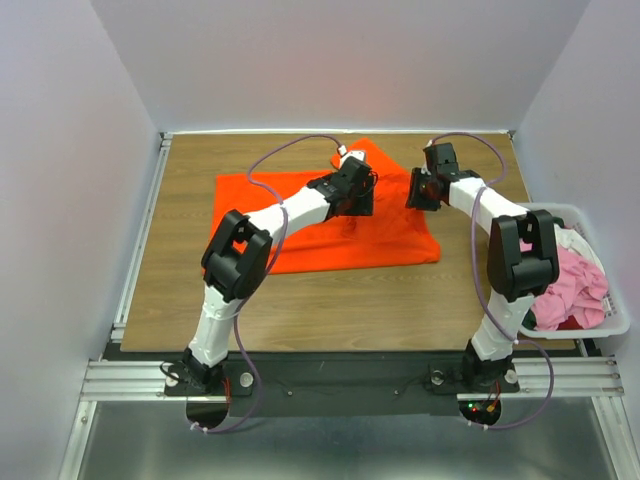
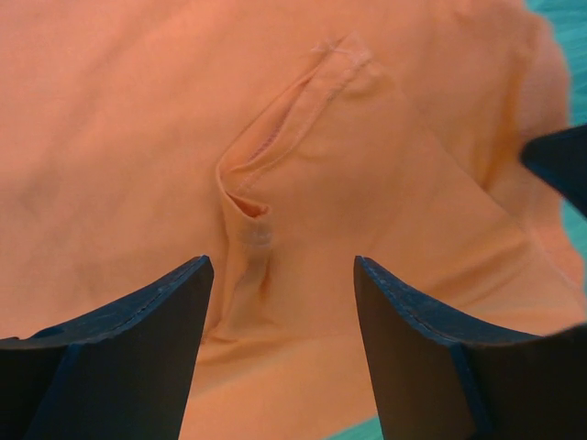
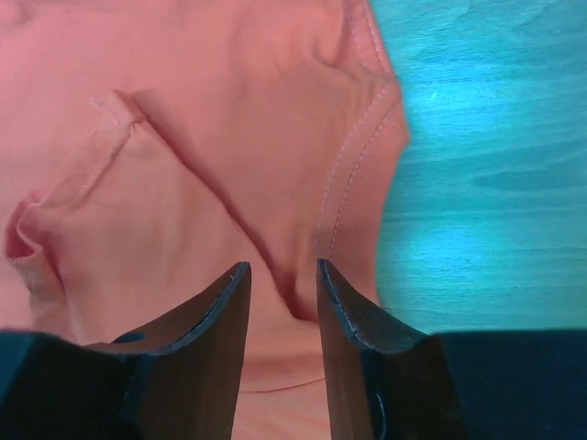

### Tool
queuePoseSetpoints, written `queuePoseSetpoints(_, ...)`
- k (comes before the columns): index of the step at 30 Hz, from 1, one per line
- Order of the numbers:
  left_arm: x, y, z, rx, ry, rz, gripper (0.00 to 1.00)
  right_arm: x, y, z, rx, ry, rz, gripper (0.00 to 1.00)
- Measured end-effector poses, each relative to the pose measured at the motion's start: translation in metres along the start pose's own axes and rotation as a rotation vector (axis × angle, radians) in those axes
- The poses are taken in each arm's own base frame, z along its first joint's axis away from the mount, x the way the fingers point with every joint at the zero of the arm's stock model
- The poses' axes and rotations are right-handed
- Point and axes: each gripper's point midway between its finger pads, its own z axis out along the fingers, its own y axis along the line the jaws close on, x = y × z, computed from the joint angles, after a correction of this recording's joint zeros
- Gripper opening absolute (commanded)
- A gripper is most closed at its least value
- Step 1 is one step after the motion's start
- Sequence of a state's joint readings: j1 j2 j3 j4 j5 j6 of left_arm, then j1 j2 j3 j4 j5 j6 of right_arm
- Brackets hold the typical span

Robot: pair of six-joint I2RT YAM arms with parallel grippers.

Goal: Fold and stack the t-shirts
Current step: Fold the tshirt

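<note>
On the smooth wood-grain tabletop (image 1: 330,305), a white plastic bin (image 1: 592,330) at the right edge holds crumpled pink cloth (image 1: 578,280). Farther in, the soft bright orange t-shirt (image 1: 385,245) lies spread flat, roughly rectangular. The left gripper (image 2: 280,266) hangs wide-jawed over a raised stitched ridge. The right gripper (image 3: 282,268), jaws narrow, straddles a crease beside the hemmed edge; whether it pinches, I cannot tell.

Table (image 1: 350,300), wood-grain top, metal rail (image 1: 140,240) along left side. Directly on it: orange t-shirt (image 1: 400,235), spread out, centre to rear; white bin (image 1: 600,328), right edge.
</note>
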State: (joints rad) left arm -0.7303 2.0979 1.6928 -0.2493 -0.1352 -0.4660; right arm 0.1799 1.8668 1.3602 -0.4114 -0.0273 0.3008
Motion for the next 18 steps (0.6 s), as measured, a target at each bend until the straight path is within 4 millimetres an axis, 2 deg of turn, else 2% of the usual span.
queuePoseSetpoints(7, 0.001, 0.018, 0.020, -0.097, 0.001, 0.029, 0.58, 0.003, 0.007, -0.001, -0.048, 0.018, -0.006, 0.37)
queuePoseSetpoints(14, -0.012, 0.018, 0.027, -0.108, -0.024, 0.037, 0.57, 0.007, 0.012, 0.000, -0.077, 0.033, -0.007, 0.37)
queuePoseSetpoints(18, -0.008, 0.013, 0.032, -0.087, -0.009, 0.038, 0.59, 0.015, 0.010, 0.002, -0.079, 0.054, -0.006, 0.37)
